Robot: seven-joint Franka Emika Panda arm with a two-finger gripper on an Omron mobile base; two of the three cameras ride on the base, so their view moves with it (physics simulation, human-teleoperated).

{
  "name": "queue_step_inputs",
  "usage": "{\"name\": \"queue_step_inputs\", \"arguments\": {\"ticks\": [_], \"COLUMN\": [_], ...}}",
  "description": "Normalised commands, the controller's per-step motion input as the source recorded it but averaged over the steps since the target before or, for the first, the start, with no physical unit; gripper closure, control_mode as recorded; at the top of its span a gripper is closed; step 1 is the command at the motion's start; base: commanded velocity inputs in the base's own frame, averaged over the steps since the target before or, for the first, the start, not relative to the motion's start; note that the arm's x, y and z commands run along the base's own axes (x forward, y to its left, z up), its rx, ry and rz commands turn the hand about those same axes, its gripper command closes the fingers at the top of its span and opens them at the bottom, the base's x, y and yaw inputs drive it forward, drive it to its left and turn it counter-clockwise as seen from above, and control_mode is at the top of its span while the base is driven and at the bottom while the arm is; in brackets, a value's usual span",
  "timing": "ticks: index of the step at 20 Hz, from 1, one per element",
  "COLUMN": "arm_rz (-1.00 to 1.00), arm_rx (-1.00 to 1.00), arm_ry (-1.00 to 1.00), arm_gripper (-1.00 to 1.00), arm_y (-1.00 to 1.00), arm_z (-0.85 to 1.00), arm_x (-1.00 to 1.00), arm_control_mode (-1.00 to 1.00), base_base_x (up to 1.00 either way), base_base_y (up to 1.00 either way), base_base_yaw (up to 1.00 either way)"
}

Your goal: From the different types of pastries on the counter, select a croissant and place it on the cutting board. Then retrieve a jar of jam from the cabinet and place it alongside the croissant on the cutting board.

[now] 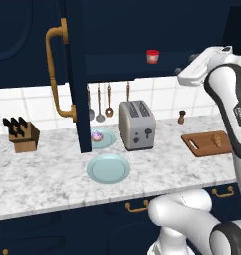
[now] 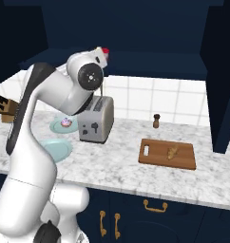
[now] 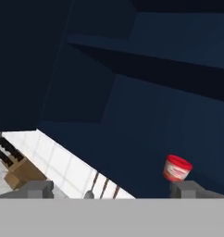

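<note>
The red jar of jam [image 1: 153, 56] stands on the lower shelf of the open navy cabinet [image 1: 72, 74]. My gripper [image 1: 186, 63] hovers open just right of the jar at shelf height, holding nothing. In the hand view the jar [image 3: 177, 168] sits a short way ahead, just above the right fingertip [image 3: 188, 187], and the gripper [image 3: 112, 189] stands wide open. The golden croissant [image 1: 218, 141] lies on the reddish cutting board [image 1: 199, 145] at the right of the counter [image 1: 53, 174]. From the right base view, croissant [image 2: 172, 152] and board [image 2: 155, 159] are plain, and the jar [image 2: 105, 51] peeks from behind my hand.
The frosted cupcake [image 1: 96, 136] rests on a pale blue plate beside the toaster [image 1: 137, 124]. A second plate [image 1: 108, 168] lies nearer the front. A knife block [image 1: 23, 135] stands at far left, a pepper grinder [image 1: 181, 117] behind the board. The open door's brass handle [image 1: 55, 74] juts out.
</note>
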Motion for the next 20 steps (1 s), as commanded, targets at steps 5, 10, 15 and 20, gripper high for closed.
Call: {"name": "queue_step_inputs", "arguments": {"ticks": [5, 10, 15, 20], "arm_rz": [-0.01, 0.00, 0.00, 0.00], "arm_rx": [0.02, 0.11, 0.11, 0.00], "arm_ry": [0.03, 0.03, 0.01, 0.00], "arm_gripper": [-1.00, -1.00, -1.00, -1.00], "arm_y": [0.02, -0.06, -0.06, -0.06], "arm_z": [0.00, 0.00, -0.04, -0.20], "arm_x": [0.61, 0.46, 0.10, 0.00], "arm_control_mode": [-1.00, -1.00, -1.00, -1.00], "base_base_x": [0.00, 0.00, 0.00, 0.00], "base_base_y": [0.00, 0.00, 0.00, 0.00], "base_base_yaw": [0.00, 0.00, 0.00, 0.00]}}
